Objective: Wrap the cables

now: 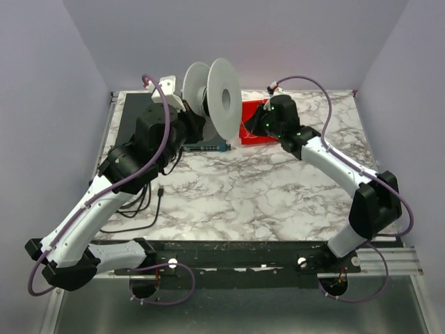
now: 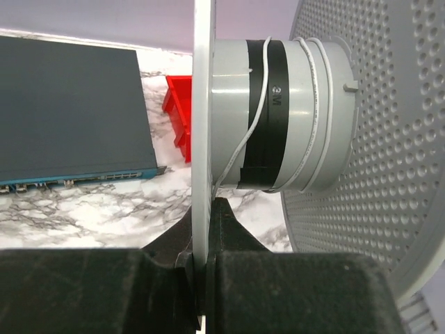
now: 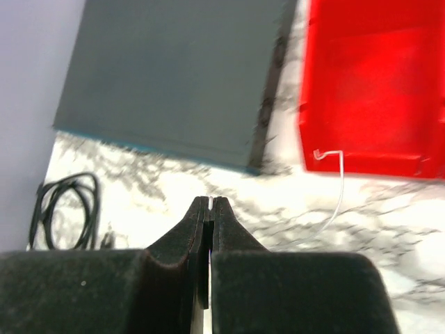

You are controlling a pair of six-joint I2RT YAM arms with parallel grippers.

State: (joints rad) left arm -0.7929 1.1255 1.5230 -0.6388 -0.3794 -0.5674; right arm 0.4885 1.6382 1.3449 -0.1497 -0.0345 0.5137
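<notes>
While the left gripper is clamping the spool flange at mid-frame and the right gripper is sitting shut, whether on wire I cannot tell, the cables are lying in loose turns on the upper-centre hub, risking unwinding if slack is building.

The spool looks like pale grey plastic, smooth and matt, one flange perforated; a glossy black tape band rings its hub beside the smooth white-coated cable. The table has a polished marble-look top. A red bin is shiny plastic; a dark grey box is matt. The left gripper has matt black, faintly grainy fingers.
</notes>
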